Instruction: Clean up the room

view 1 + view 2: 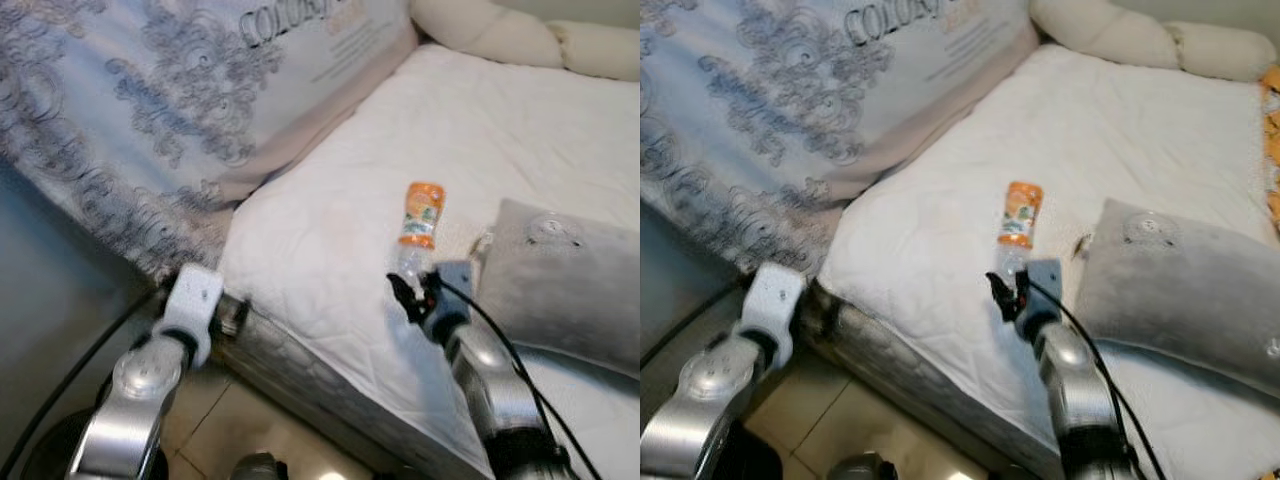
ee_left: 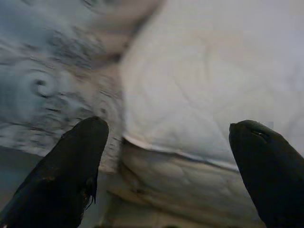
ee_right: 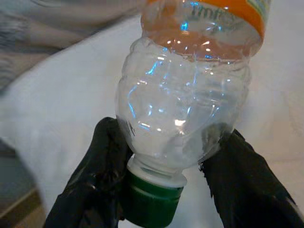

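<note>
Now right end effector (image 3: 161, 175) around bottle (image 3: 190, 90).

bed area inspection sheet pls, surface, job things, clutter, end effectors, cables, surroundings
surface: white quilted mattress, bare of bedding below the bottle
job's things: clear plastic bottle with orange label and green cap, held above the mattress, cap end toward the robot
clutter: grey pillow beside the bottle; patterned duvet heaped on the robot's left; cream bolster at the far end
end effectors: right end effector closed around the bottle's neck end; left end effector open, at the mattress corner
cables: black cable along the right arm
surroundings: tiled floor below the bed edge
</note>
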Controlling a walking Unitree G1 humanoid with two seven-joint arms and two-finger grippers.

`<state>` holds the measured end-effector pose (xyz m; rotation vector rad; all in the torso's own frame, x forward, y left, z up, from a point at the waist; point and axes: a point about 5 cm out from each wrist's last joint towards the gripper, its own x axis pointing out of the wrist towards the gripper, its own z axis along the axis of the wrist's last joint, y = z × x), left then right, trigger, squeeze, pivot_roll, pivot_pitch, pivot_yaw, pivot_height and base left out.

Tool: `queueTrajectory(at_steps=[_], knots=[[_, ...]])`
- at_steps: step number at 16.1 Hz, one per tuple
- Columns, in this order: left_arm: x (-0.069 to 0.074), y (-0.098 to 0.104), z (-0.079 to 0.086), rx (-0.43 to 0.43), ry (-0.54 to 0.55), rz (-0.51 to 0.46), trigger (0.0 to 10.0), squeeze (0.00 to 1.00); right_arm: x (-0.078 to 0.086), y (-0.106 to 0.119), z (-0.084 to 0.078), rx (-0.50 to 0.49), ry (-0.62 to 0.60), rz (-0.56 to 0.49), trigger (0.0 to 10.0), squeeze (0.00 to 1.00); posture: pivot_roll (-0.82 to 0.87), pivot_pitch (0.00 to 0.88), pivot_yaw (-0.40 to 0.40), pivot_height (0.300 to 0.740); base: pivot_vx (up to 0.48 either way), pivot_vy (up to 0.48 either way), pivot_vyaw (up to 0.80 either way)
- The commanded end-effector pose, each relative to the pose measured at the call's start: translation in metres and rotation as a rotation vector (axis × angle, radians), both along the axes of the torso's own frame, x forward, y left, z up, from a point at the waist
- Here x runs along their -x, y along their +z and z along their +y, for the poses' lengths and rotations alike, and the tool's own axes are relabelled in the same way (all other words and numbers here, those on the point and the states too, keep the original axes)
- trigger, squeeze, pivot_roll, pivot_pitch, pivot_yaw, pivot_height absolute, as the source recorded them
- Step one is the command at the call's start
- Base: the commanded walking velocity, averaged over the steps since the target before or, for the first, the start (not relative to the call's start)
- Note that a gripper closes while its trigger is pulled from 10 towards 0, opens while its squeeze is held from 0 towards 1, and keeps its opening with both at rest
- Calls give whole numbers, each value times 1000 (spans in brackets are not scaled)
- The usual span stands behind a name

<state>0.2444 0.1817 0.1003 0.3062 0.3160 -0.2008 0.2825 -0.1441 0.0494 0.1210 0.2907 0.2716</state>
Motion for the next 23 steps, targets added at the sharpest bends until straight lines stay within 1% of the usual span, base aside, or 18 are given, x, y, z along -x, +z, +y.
queueTrajectory(at_steps=[1, 2, 3, 4, 6, 7, 8, 9, 11, 12, 14, 15, 17, 21, 23], knots=[[0, 1, 3, 13, 18, -23, 10000, 0, -2, 15, 9, -7, 28, -62, 10000, 0, 101, 0, 43, 740, 0, 0, 800], [-1, 2, 2, 17, 18, -40, 10000, 0, 1, 14, 10, -3, 24, -65, 10000, 0, 95, 0, 49, 740, 0, 0, 800], [-1, 4, 5, 27, 61, -61, 10000, 0, 14, 13, 7, -8, -30, -44, 10000, 0, 85, 0, 67, 740, 0, 0, 800], [-1, 4, 7, 32, 75, -62, 10000, 0, 19, 15, 7, -11, -49, -36, 10000, 0, 87, 0, 70, 740, 0, 0, 800], [1, 0, 10, 19, 66, -38, 10000, 0, 25, 15, 2, 31, -108, -16, 10000, 0, 94, 0, 77, 740, 0, 0, 800], [1, -1, 12, 20, 80, -28, 10000, 0, 27, 14, 1, 50, -127, -14, 10000, 0, 95, 0, 84, 740, 0, 0, 800], [1, -2, 14, 27, 104, -22, 10000, 0, 28, 13, 3, 51, -126, -10, 10000, 0, 95, 0, 87, 740, 0, 0, 800], [0, -2, 17, 27, 124, -27, 10000, 0, 30, 12, 8, 32, -103, 3, 10000, 0, 94, 0, 92, 740, 0, 0, 800], [-1, -3, 20, -12, 126, -35, 10000, 0, 29, 18, 14, 20, -82, 3, 10000, 0, 98, 0, 89, 740, 0, 0, 800], [-2, -2, 19, -10, 127, -45, 10000, 0, 29, 19, 18, 14, -66, 12, 10000, 0, 101, 0, 84, 740, 0, 0, 800], [-3, -1, 17, -9, 129, -54, 10000, 0, 28, 20, 21, 20, -44, 17, 10000, 0, 105, 0, 74, 740, 0, 0, 800], [-3, -1, 16, -9, 130, -57, 10000, 0, 28, 19, 22, 2, -35, 27, 10000, 0, 107, 0, 72, 740, 0, 0, 800], [-4, 0, 17, -37, 128, -75, 10000, 0, 25, 19, 22, -1, -49, 33, 10000, 0, 111, 0, 70, 740, 0, 0, 800], [-6, 3, 13, -8, 107, -90, 10000, 0, 22, 20, 27, 2, 18, 42, 10000, 0, 113, 0, 67, 740, 0, 0, 800], [-8, 2, 14, 0, 107, -91, 10000, 0, 16, 14, 29, 35, 49, 71, 10000, 0, 117, 0, 65, 740, 0, 0, 800]])
